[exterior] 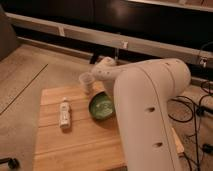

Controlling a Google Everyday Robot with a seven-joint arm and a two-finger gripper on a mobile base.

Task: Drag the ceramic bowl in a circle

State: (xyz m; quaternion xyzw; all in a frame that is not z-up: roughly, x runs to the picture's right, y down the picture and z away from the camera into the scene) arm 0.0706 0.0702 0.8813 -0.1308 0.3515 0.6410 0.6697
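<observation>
The ceramic bowl [101,106] is round, glossy green with a dark rim, and sits on the wooden table [75,140] near its middle. My white arm [145,110] fills the right of the camera view and bends down over the bowl's far right side. The gripper [109,90] is at the bowl's far right rim, mostly hidden behind the arm's links. A small pale translucent cup [86,82] stands just beyond the bowl to the left.
A small white bottle [64,112] lies on the table left of the bowl. The table's left edge drops to carpet floor. Black cables [197,110] lie on the floor at right. A dark wall with a pale rail [60,31] runs behind.
</observation>
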